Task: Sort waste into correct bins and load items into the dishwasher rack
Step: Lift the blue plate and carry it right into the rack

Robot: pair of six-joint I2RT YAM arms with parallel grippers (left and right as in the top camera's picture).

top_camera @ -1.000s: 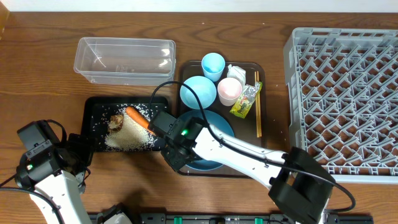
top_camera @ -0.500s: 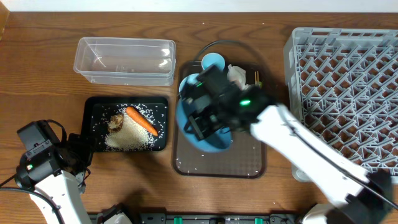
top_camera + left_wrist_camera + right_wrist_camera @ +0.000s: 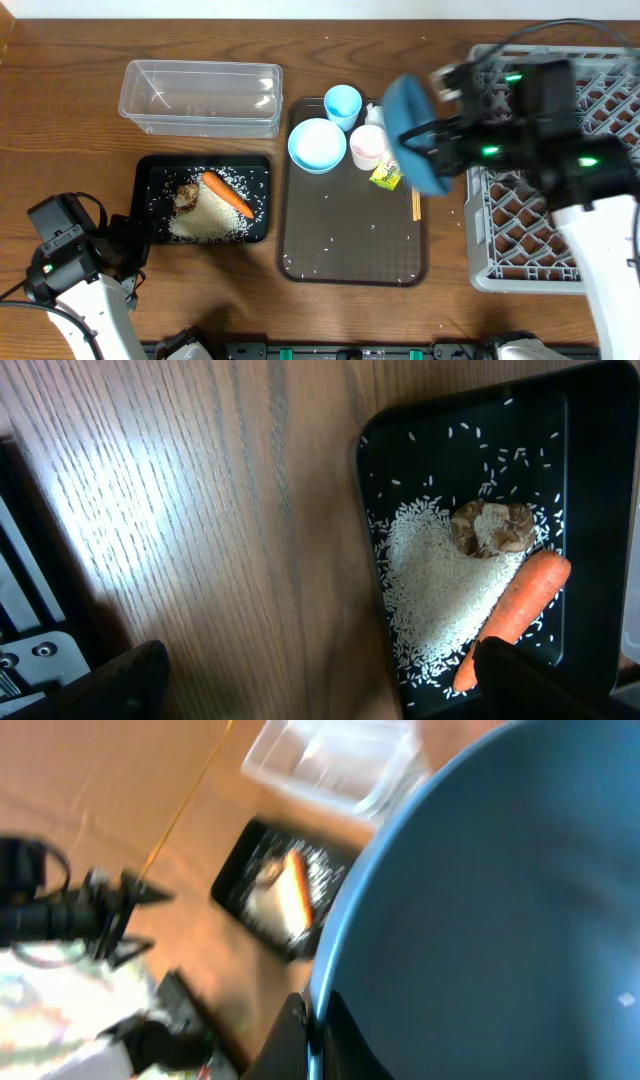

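The right arm stretches over the grey lattice rack [image 3: 520,240]. Its gripper [image 3: 312,1030] is pinched shut on the rim of the blue plate [image 3: 415,135], which is tilted in the air above the brown tray's [image 3: 350,230] right edge. The left gripper [image 3: 320,685] hangs spread wide over the grained wooden table [image 3: 60,120], beside the black tray [image 3: 150,200] holding rice [image 3: 205,220], a carrot [image 3: 228,193] and a brown lump [image 3: 186,195].

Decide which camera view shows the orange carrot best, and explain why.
Left wrist: the carrot is large and sharp, lying in the black tray beside the rice, its lower end overlapped by a finger. Overhead shows it whole but small; right wrist only an orange blur.
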